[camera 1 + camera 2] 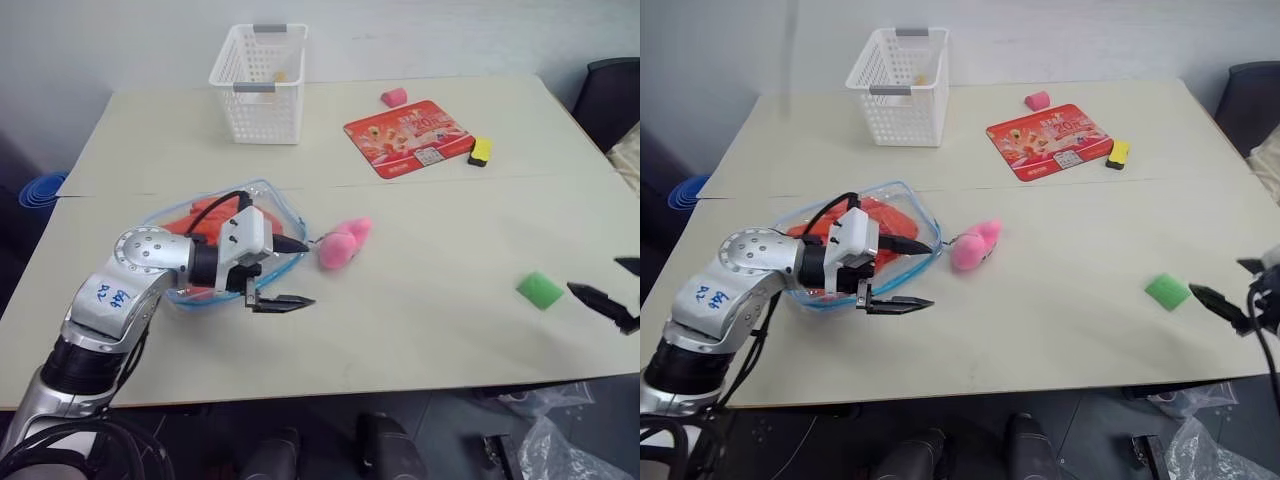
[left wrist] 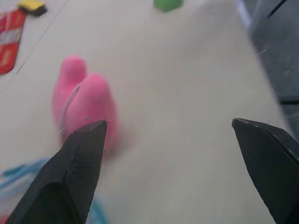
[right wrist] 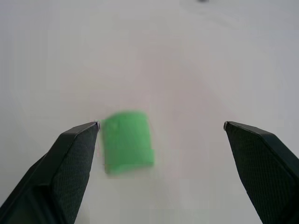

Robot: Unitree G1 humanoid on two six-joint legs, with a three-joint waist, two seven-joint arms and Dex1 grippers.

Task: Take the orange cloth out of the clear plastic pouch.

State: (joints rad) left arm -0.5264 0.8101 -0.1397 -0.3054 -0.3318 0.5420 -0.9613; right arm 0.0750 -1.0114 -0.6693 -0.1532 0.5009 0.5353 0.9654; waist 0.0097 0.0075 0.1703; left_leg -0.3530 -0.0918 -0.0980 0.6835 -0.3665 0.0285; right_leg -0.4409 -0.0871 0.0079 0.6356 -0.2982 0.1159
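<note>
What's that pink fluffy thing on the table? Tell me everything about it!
The pink plush toy looks soft and fuzzy, with a rounded body and a smaller bump at one end. It lies on its side on the cream table, just past the clear plastic pouch's right end. A thin link seems to join them. The left gripper hovers nearby, fingers open, not touching it.

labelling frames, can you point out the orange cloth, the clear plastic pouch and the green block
orange cloth (image 1: 883,219): right eye view, wrinkled fabric inside the pouch
clear plastic pouch (image 1: 923,213): right eye view, blue-edged rim
green block (image 1: 540,290): left eye view, top face
</note>
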